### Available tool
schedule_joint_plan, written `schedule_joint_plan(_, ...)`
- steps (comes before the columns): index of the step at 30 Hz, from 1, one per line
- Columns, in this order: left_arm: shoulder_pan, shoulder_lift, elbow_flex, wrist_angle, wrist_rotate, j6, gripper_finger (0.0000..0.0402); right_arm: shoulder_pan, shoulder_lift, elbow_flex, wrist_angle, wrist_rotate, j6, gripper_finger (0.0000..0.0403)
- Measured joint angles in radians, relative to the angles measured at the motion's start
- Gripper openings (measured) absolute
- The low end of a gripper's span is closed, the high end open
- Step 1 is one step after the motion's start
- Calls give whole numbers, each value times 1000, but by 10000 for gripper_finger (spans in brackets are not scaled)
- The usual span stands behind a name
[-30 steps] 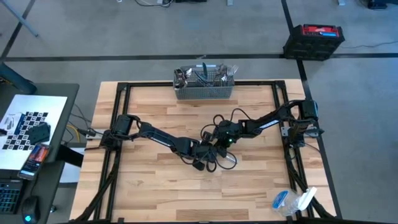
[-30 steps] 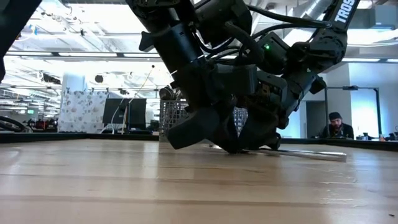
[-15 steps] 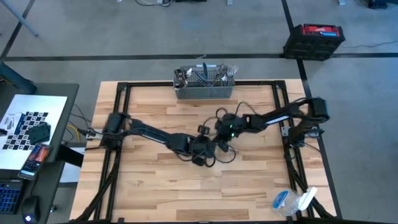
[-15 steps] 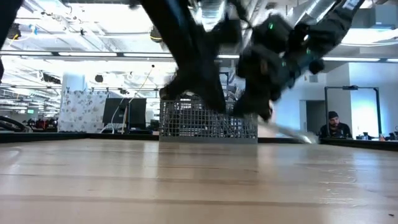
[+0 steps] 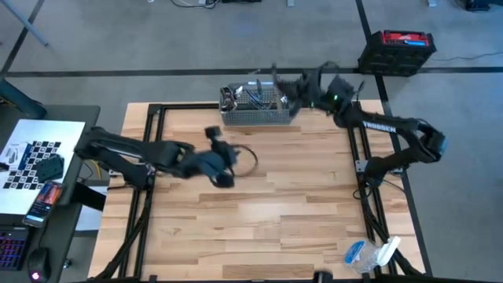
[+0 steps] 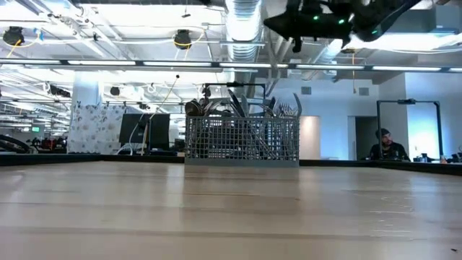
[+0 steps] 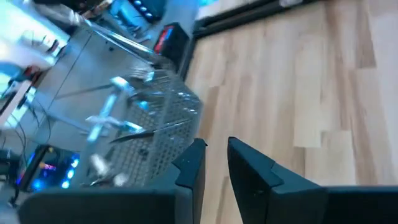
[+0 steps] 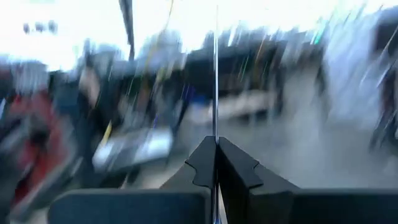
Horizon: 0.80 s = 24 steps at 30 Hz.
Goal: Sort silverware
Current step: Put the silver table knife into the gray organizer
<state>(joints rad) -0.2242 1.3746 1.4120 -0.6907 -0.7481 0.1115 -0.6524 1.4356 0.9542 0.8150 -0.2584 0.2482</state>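
Observation:
The grey wire-mesh basket stands at the table's far edge, with several forks, spoons and knives upright in it. My right gripper hovers over the basket's right end, high above it in the low view. It is shut on a slim silver piece that shows only edge-on, so I cannot tell which kind it is. My left gripper is over the table's left-centre, a little open and holding nothing. The basket shows ahead of it. My right gripper pinches the slim silver piece between its two fingers. The piece lies along the fingers and sticks straight out past their tips. It is lifted clear of the table. Which end the fingers are on is hidden by the fingers themselves.
Bare wooden tabletop spreads between the arms and the near edge. A clear plastic bottle lies at the near right corner. Black frame rails run along the table's sides. A person sits in the room behind.
My right gripper, shut on the silver piece, rose from the table's middle and swung to the far edge, ending above the basket; the piece went from lying on the wood to lifted clear. My left gripper drew back from the middle toward the table's left.

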Motion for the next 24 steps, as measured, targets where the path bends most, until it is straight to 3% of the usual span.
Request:
schedule_joint_plan(6,5,-80,0,-82,7,-77,54,-95,233,121,26,0,-10,0)
schedule_joint_plan(14,-37,-107,-1,-268,10,-223,54,-121,370,117,7,-41,54,3)
schedule_joint_plan(21,-44,-107,-1,-292,10,-177,54,-128,320,116,-178,-106,-14,82)
schedule_joint_plan(24,-43,-107,-1,-291,7,-148,54,-145,217,128,-284,-223,-28,125)
